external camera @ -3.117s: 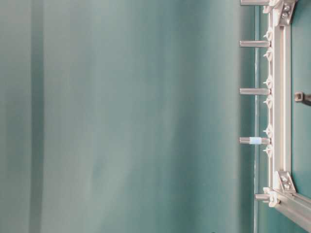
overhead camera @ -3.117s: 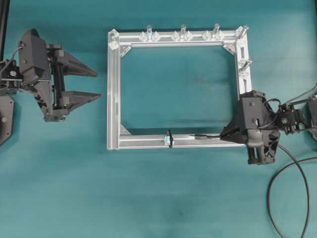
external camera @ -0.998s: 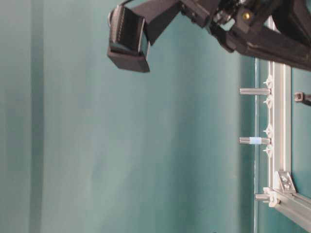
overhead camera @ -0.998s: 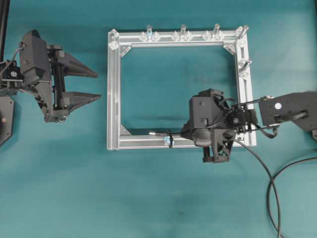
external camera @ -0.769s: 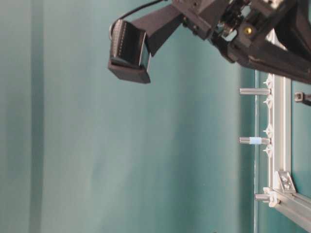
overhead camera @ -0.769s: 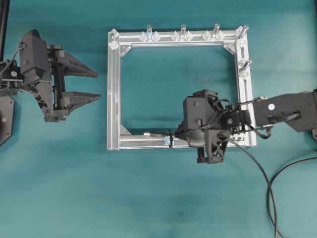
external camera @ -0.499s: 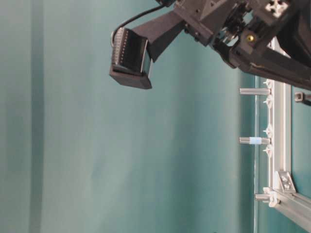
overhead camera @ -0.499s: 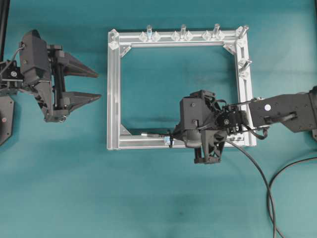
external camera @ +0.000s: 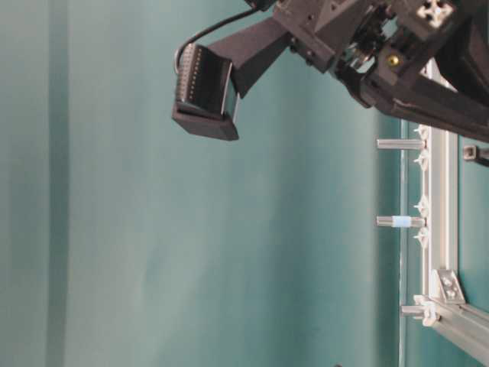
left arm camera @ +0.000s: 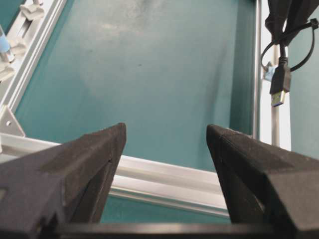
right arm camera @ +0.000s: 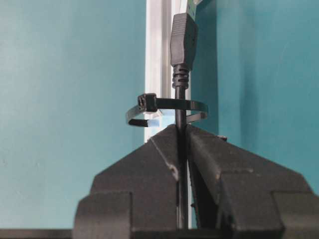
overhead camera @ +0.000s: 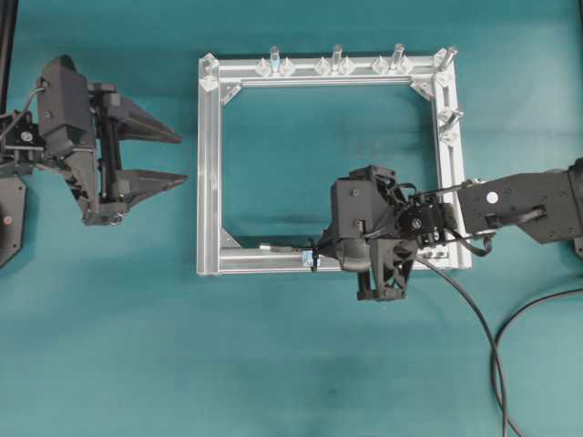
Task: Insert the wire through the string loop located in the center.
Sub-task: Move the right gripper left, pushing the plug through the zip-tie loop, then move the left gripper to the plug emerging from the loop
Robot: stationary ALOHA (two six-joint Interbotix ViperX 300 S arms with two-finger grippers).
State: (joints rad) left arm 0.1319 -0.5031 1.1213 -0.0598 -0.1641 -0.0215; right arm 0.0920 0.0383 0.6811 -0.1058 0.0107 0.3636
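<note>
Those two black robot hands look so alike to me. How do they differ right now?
The left hand is spread wide and holds nothing; the right hand is pinched shut on the wire. The left hand sits outside the silver frame; the right hand is over the frame's bottom bar, against the cable-tie loop, with the plug already through. Both are black with wedge-shaped fingers.
</note>
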